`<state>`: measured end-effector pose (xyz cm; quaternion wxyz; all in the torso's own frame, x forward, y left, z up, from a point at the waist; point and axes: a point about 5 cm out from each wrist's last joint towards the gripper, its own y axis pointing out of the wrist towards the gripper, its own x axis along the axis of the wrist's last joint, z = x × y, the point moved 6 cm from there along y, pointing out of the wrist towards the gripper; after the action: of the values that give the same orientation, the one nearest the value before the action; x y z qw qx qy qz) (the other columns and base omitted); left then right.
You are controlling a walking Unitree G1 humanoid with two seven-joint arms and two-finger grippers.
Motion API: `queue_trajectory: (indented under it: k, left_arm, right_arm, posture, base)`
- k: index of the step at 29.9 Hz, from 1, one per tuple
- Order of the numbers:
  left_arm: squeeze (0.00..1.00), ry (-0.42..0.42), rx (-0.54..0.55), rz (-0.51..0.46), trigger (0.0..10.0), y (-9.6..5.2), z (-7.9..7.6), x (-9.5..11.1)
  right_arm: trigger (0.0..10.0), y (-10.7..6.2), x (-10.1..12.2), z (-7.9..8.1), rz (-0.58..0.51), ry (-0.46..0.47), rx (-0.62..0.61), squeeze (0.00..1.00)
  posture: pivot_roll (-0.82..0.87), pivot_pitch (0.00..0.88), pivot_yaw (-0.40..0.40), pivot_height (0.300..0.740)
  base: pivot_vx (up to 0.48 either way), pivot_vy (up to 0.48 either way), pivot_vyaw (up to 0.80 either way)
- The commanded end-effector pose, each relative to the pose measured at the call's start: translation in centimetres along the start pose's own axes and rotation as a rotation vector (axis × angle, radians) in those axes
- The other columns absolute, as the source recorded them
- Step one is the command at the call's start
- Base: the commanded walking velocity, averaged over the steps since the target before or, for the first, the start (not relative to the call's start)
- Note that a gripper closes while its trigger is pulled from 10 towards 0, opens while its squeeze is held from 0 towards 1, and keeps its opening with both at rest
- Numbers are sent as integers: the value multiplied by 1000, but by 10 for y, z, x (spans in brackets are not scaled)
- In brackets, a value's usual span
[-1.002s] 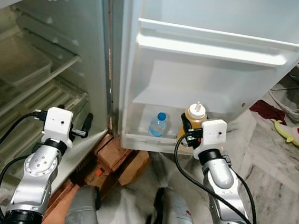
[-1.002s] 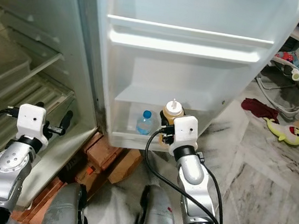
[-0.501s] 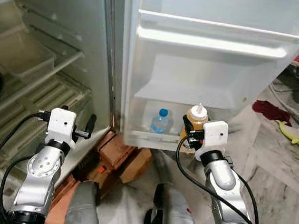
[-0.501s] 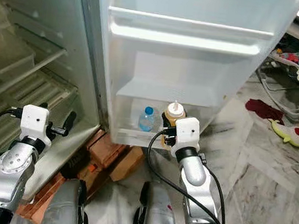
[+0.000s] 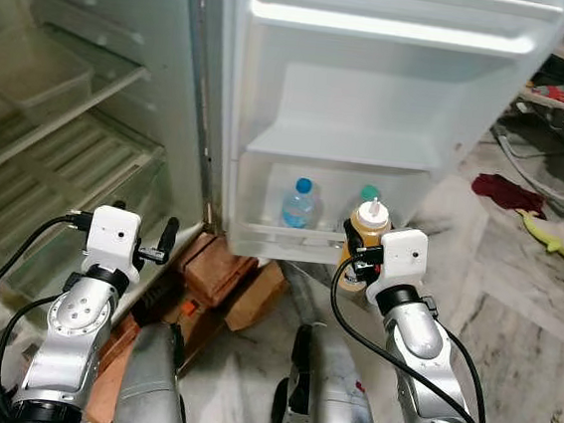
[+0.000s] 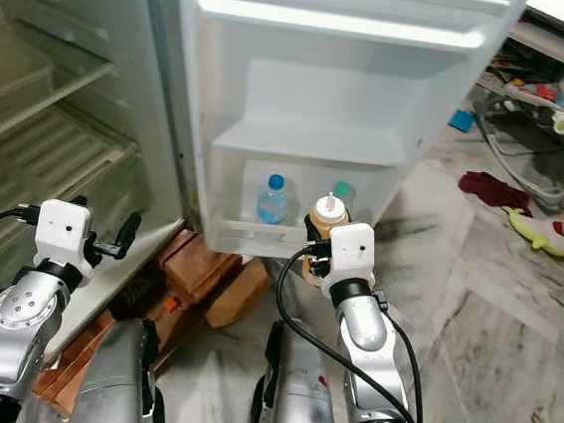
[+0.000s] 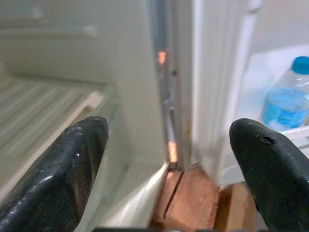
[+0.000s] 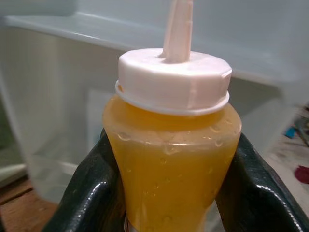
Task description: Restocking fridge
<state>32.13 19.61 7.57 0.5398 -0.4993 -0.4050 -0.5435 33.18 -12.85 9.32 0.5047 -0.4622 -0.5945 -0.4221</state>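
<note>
A yellow sauce bottle (image 5: 368,227) with a white nozzle cap is held upright by my right gripper (image 5: 356,256), whose fingers (image 8: 91,188) are shut on its body. It hangs just in front of the lowest bin (image 5: 259,237) of the open fridge door. In that bin stand a water bottle (image 5: 298,204) with a blue cap and, behind the sauce bottle, something with a teal cap (image 5: 368,192). My left gripper (image 7: 169,159) is open and holds nothing, low by the fridge's hinge edge, with the water bottle (image 7: 287,104) off to one side.
The fridge interior (image 5: 57,160) with its shelves opens on the left. Bricks (image 5: 218,273) prop up the fridge base. On the marble floor to the right lie a red cloth (image 5: 504,188), a yellow toy (image 5: 557,238) and cables (image 5: 547,102).
The whole picture has shifted, so the door bin sits higher in view. The teal cap has come into sight behind the sauce bottle. My right gripper keeps its hold; the left stays open.
</note>
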Motion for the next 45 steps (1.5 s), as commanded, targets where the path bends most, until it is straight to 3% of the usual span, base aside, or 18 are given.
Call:
queue_trajectory:
  k: [1, 22, 30, 34, 37, 45]
  left_arm:
    - [0, 4, -9, -20, 10000, 0, -2, 5]
    - [0, -20, 4, -38, 10000, 0, -1, 8]
    - [0, -19, 13, -13, 10000, -1, 1, 5]
    - [0, -18, 15, -6, 10000, -3, 1, 3]
    - [0, -14, 18, -2, 10000, -4, 3, 3]
    - [0, 10, 24, 9, 10000, -8, 7, 3]
  right_arm:
    - [10000, 3, 6, -5, -22, -11, -6, 0]
    - [10000, 4, 4, -1, -19, -18, 17, 0]
    - [10000, 4, 3, 6, -15, 5, 63, 0]
    - [10000, 5, 3, 9, -12, 11, 80, 0]
    - [10000, 7, 0, 14, 3, 9, 115, 0]
    - [10000, 27, -9, 25, 44, -47, 204, 0]
  posture:
    - [26, 125, -80, 574]
    - [26, 128, -81, 574]
    - [28, 133, -84, 574]
    - [33, 140, -84, 540]
    - [38, 146, -81, 515]
    - [61, 178, -72, 515]
  base:
    - [424, 0, 0]
    - [385, 0, 0]
    - [0, 0, 0]
    - [0, 0, 0]
    - [0, 0, 0]
    - [0, 0, 0]
